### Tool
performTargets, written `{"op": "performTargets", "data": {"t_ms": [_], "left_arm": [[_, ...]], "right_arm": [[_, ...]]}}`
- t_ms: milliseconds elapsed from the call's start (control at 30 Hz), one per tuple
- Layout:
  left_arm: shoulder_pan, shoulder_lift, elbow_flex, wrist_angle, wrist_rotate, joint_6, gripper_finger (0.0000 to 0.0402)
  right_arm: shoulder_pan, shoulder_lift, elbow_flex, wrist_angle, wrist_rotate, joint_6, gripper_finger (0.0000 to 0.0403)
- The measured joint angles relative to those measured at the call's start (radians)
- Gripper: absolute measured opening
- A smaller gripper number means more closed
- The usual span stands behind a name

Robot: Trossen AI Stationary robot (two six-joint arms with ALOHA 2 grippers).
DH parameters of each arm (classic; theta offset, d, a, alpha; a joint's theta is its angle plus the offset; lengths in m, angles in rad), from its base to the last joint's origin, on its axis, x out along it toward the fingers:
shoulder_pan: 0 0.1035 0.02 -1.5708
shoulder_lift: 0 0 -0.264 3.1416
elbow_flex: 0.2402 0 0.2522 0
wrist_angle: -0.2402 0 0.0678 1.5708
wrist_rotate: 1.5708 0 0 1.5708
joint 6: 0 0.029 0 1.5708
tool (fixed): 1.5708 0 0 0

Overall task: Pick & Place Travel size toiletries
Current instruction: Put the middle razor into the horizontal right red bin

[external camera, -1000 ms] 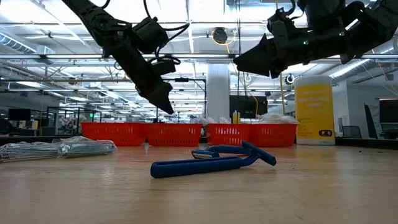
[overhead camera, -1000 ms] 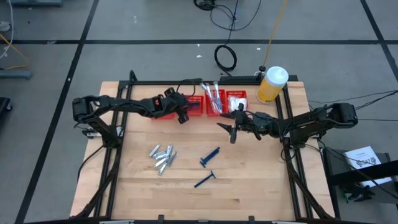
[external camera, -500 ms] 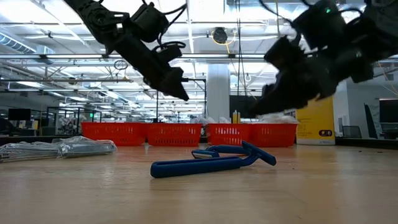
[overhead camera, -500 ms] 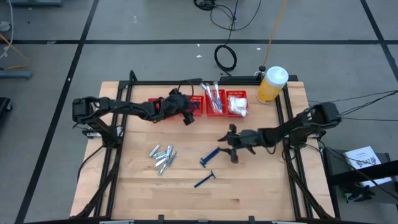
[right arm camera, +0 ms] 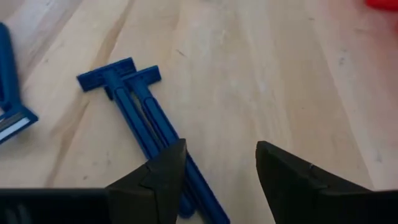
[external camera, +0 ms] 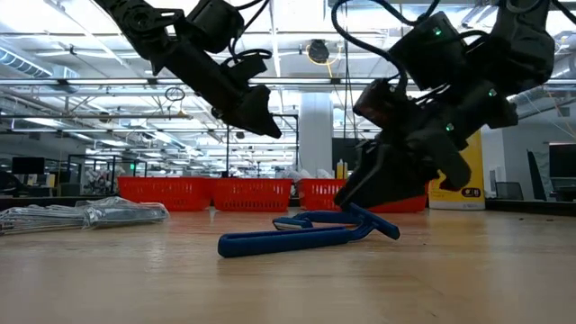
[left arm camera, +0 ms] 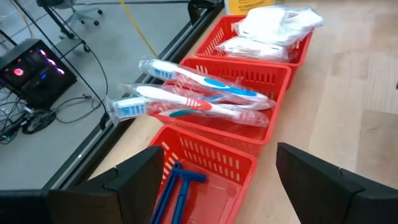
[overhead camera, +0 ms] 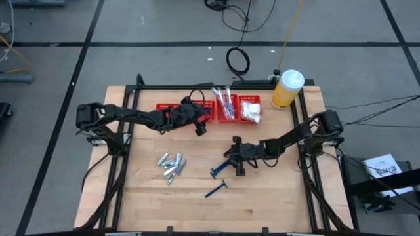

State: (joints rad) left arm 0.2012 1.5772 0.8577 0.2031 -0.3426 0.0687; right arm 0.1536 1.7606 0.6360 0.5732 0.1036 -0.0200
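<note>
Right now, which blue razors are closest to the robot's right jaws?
The pair of blue razors lying side by side just by the right gripper. The single blue razor lies farther off, nearer the table's front edge.

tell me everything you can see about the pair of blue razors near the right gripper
The blue razors are two slim, dark-blue, plastic-looking sticks with T-shaped heads, lying flat on the wooden table, side by side and touching, heads together. The right gripper hovers over their handle ends, fingers open, not gripping them.

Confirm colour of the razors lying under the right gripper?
Dark blue, handles and heads alike: the razors show best in the right wrist view, lying side by side on the table.
</note>
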Motion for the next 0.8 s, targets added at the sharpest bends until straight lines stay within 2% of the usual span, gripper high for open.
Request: {"op": "performTargets", "data": {"t_ms": [233,533,800], "left_arm": [[-0.001,0.0,0.0,-0.015,0.0,0.001,0.0299],[-0.001,0.0,0.0,-0.029,0.0,0.001,0.0297],[0.0,0.0,0.0,-0.031,0.0,-0.004,0.0296]], "right_arm": [[0.032,-0.045,-0.001,-0.082,-0.002,0.007,0.0178],[0.053,-0.046,-0.001,-0.104,-0.004,0.064,0.0176],[0.051,-0.073,-0.002,-0.119,0.0,0.03,0.0171]]}}
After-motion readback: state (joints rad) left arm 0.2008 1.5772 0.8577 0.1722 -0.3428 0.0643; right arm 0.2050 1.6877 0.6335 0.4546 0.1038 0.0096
